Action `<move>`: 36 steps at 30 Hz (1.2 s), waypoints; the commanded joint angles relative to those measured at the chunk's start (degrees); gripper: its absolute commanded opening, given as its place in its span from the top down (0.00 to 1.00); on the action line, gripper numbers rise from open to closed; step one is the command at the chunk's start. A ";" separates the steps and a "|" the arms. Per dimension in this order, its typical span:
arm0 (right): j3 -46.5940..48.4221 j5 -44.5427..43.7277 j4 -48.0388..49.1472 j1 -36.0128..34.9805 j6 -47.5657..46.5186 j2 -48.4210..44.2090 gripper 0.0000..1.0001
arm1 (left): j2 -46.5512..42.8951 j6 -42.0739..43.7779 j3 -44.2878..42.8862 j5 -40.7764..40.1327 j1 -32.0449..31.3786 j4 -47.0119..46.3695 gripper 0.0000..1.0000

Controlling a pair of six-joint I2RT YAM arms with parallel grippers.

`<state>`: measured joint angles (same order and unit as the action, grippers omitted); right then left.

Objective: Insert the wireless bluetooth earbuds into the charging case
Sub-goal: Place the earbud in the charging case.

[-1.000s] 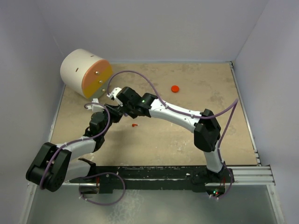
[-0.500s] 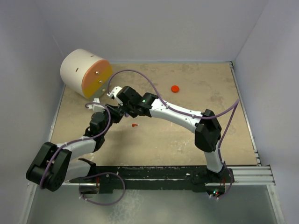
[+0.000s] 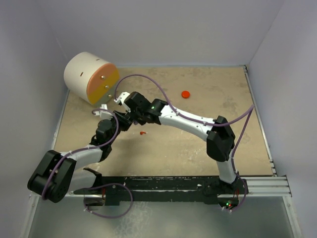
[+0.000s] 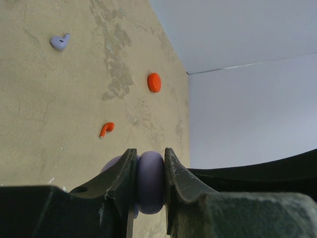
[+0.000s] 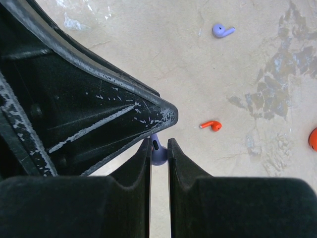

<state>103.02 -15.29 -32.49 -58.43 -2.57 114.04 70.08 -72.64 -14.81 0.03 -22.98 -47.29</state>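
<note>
My left gripper (image 4: 149, 151) is clenched on the lavender case (image 4: 150, 184), which sits squeezed between the two fingers and bulges a little past their tips. My right gripper (image 5: 159, 142) pinches a lavender earbud (image 5: 157, 149). Only a small end with a dark slot shows beyond the fingertips, so it seems to lie along the fingers, but I cannot tell which end leads. That end sits right against the left gripper's black finger, which blocks the way ahead.

Beyond the right fingertips and off to their right, a red earbud (image 5: 210, 125) lies flat on the table (image 5: 188, 74), its long axis across the fingers and its stem pointing back toward them. Farther out lies a loose lavender earbud (image 5: 222, 30), stem pointing away to the right. A red disc (image 4: 154, 82) rests to the right of both. A big white cylinder (image 3: 91, 78) stands behind the grippers.
</note>
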 commanded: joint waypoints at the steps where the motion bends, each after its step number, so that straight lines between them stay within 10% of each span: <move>1: -1.41 0.69 1.09 0.25 -0.23 -3.37 1.00 | -1.55 1.43 -1.07 0.43 -0.22 -4.05 1.00; 17: -3.12 1.33 2.65 0.38 -0.47 -4.13 1.00 | -1.20 0.99 -1.06 1.97 -0.26 -7.61 1.00; 36: -3.64 -0.33 5.19 1.16 0.37 -6.61 0.47 | -0.56 -0.75 -1.42 1.95 -0.26 -7.15 1.00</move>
<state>99.83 -15.55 -30.06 -57.36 -2.83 111.96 70.02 -72.40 -14.81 1.08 -22.94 -50.54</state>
